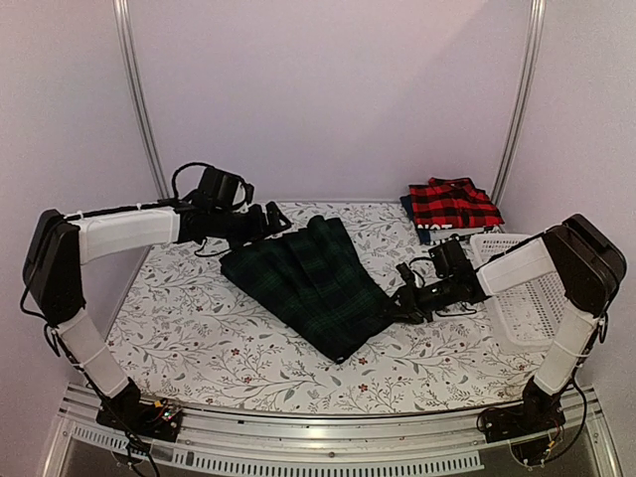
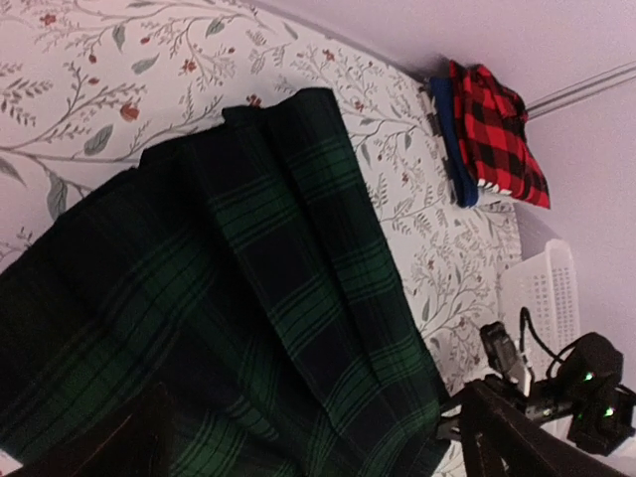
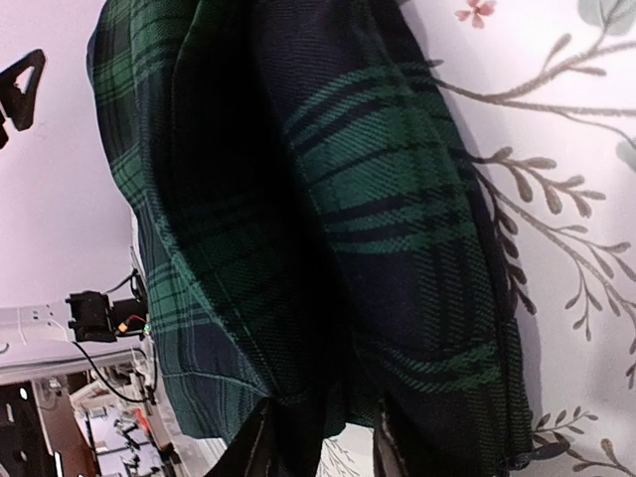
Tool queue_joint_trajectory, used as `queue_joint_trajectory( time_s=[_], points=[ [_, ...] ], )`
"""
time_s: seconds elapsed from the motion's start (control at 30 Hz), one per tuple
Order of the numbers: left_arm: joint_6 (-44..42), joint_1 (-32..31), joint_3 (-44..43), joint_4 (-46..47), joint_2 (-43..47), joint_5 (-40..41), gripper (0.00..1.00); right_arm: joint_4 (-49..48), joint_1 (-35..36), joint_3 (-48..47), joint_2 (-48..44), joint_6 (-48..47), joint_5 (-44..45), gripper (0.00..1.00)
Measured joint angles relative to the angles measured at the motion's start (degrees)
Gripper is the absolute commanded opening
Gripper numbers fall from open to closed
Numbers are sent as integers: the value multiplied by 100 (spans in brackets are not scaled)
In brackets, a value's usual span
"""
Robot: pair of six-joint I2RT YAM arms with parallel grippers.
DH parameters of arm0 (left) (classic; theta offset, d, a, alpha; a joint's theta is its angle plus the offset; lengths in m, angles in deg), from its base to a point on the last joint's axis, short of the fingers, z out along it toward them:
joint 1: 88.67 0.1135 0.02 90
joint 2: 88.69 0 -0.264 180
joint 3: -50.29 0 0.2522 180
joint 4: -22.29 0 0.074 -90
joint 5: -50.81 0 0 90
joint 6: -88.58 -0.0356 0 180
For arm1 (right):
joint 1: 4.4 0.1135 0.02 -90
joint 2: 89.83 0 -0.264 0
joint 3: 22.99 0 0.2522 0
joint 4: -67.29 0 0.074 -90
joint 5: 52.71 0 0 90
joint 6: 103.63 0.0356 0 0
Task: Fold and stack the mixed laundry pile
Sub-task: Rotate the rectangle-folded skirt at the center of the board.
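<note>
Just behind the white basket [image 1: 537, 298], a small stack: red-and-black checked shirt [image 1: 452, 204] folded on top, navy blue folded one [image 2: 452, 149] under it. Looks done, that part.

Left of the basket, out on the flowery table cloth [image 1: 189, 328], the dark green-navy plaid garment [image 1: 308, 283], lying flat in a long slanted strip. Seems folded over along its length, with layers showing, but not yet made small. Not on the stack either; well apart from it.

Far to the left of the basket, at the far end of the plaid strip, the left gripper [image 1: 276, 221]: fingers [image 2: 497, 437] spread wide, holding nothing, cloth below. Just left of the basket, at the near end of the strip, the right gripper [image 1: 402, 303]: fingers [image 3: 253, 452] a little apart, with the cloth's edge between them. Cannot tell if pinching or letting go.

Left to do, by the look of it: fold the plaid one shorter, then carry it to the spot behind the basket and set it on the red shirt.
</note>
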Motion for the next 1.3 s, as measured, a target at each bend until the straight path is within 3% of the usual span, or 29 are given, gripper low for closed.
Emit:
queue_joint_trajectory(
  time_s=[0.17, 0.23, 0.33, 0.43, 0.57, 0.77, 0.97, 1.13, 1.3],
  points=[
    [44, -92, 1152, -258, 514, -157, 100, 848, -2, -586, -201, -236, 328, 62],
    [61, -94, 1344, -411, 680, -181, 100, 1128, -7, -931, -435, -450, 599, 64],
    [66, -109, 1425, -566, 769, -203, 100, 1384, -20, -1458, -603, -769, 883, 57],
    [52, -111, 1464, -647, 706, -227, 99, 1530, -26, -2074, -201, -1080, 949, 48],
    [-105, -111, 1392, -732, 177, -227, 87, 1620, -26, -2382, 761, -1316, 879, 40],
    [-407, 81, 1130, -863, -629, -175, 71, 1740, -22, -2332, 1335, -1440, 645, 37],
    [-896, 627, 374, -918, -1344, -258, 67, 1209, 273, -1823, 1158, -1239, 402, 37],
    [-1484, 970, -874, -1226, -2197, -282, 81, 636, 1019, -1283, 927, -557, 68, 42],
    [-1832, 1008, -946, -1722, -1740, -214, 92, 675, 1268, -772, 428, -26, 103, 44]
  ],
)
